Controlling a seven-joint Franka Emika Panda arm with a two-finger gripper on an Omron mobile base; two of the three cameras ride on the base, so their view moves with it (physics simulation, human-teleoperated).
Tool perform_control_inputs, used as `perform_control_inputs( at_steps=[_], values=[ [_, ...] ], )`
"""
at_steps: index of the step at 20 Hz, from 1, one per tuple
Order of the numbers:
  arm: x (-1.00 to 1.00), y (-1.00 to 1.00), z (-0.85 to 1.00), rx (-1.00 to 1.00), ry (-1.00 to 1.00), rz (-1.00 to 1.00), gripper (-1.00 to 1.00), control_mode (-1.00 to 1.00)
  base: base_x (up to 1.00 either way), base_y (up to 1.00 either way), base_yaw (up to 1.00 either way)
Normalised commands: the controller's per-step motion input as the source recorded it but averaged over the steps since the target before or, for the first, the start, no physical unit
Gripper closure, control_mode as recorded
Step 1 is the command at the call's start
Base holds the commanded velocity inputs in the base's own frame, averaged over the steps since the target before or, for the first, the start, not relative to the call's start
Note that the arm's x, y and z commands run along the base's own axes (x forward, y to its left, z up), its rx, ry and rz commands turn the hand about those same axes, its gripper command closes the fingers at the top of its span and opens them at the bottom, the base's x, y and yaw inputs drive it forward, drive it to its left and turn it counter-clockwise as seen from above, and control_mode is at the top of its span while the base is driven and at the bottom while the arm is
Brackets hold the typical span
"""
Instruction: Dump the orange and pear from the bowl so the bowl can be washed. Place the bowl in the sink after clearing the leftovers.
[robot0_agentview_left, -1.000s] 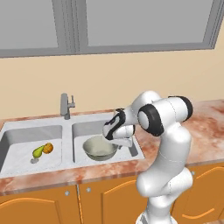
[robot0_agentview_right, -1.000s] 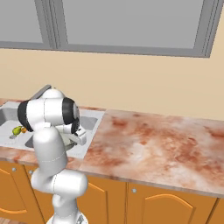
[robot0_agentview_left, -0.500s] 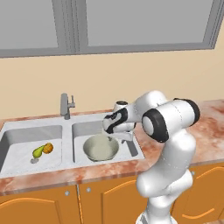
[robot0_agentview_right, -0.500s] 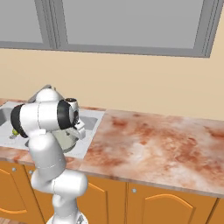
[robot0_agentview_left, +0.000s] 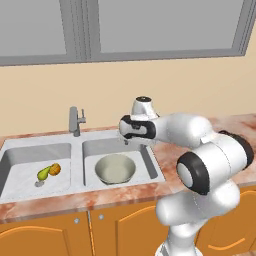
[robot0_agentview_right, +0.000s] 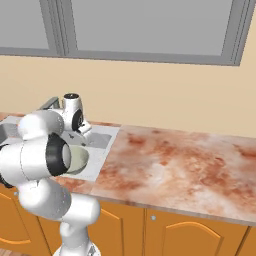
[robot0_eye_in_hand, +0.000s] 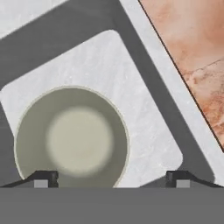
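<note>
Hovering over the right basin of the sink (robot0_agentview_left: 150, 167), my gripper (robot0_eye_in_hand: 111, 178) holds nothing, and my jaws stand wide apart. In the hand view my two fingertips (robot0_eye_in_hand: 43, 178) rise at the bottom, one at the lower left and one at the lower right, with the bowl (robot0_eye_in_hand: 72, 138) below them. The bowl fills the lower left of that frame, upright and empty, and its pale inside is smooth. It sits on the floor of the basin, near the middle. The marbled counter (robot0_eye_in_hand: 192, 48) takes the upper right of that frame.

In the left base view the bowl (robot0_agentview_left: 115, 169) is at the centre of the frame, inside the right basin, and my gripper (robot0_agentview_left: 123, 137) is just above its far edge, not touching it. The orange (robot0_agentview_left: 55, 169) and the pear (robot0_agentview_left: 44, 173) lie together in the left basin, at the left of the frame, touching each other. The faucet (robot0_agentview_left: 74, 120) stands behind the wall between the two basins.

In the right base view my arm covers most of the sink, and part of the bowl (robot0_agentview_right: 80, 157) shows at the left of the frame, beside the counter (robot0_agentview_right: 175, 165).
</note>
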Motion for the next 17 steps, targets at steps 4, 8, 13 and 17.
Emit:
perform_control_inputs(
  at_steps=[4,8,13,17],
  values=[
    [-0.94,0.0,1.0,0.0,-0.29,-0.03,-1.0,-1.0,0.0,0.0,0.0],
    [-1.0,-0.12,0.93,0.0,-0.37,0.0,-1.0,-1.0,0.0,0.0,0.0],
    [-1.0,-0.24,0.51,0.0,-0.48,0.0,-1.0,-1.0,0.0,0.0,0.0],
    [-1.0,-0.19,0.28,-0.02,-0.52,0.0,-1.0,-1.0,0.0,0.0,0.0]
  ],
)
